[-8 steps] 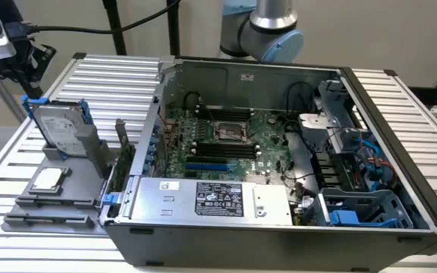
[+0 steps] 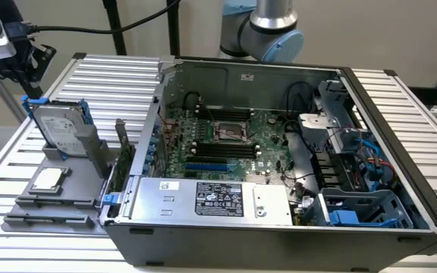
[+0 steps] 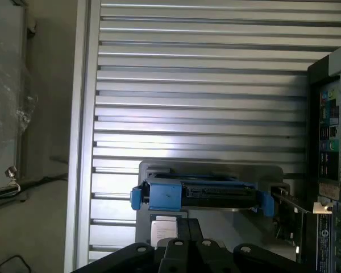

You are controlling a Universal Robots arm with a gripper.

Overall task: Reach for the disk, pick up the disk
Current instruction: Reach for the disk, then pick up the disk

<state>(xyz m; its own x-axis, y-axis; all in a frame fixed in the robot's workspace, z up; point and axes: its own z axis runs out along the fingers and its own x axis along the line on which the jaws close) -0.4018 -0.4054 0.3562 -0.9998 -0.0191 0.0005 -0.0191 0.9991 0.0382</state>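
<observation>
Looking through my two cameras, I find the flat silver-grey metal disk (image 2: 57, 129) with its white label and blue plastic frame. It stands up on its thin edge in a slot of the grey plastic tray (image 2: 52, 202). The tray lies on the silver ribbed metal table (image 2: 112, 74), at the exterior view's left, just beside the big open black computer case (image 2: 279, 170). I think the disk is kept standing like this so its top edge sticks up free, with room on both flat sides for something to close around it. The black gripper (image 2: 17, 65) hangs above the disk, near its top corner, but I judge that the two are apart, not touching. The pincer is together, with nothing held in it. The wrist camera points down along the gripper. There the disk (image 3: 200, 192) shows as a long blue bar, with the gripper (image 3: 184, 253) close to it. A small square silver chip (image 3: 163, 229) lies flat on the same tray, just beside the disk, and that is not my target. A large silver metal box (image 2: 211, 199) with a black label sits inside the case, and that is not my target either. So the reach looks nearly done to me, and the pick-up is not yet done, because the disk rests in its slot.
</observation>
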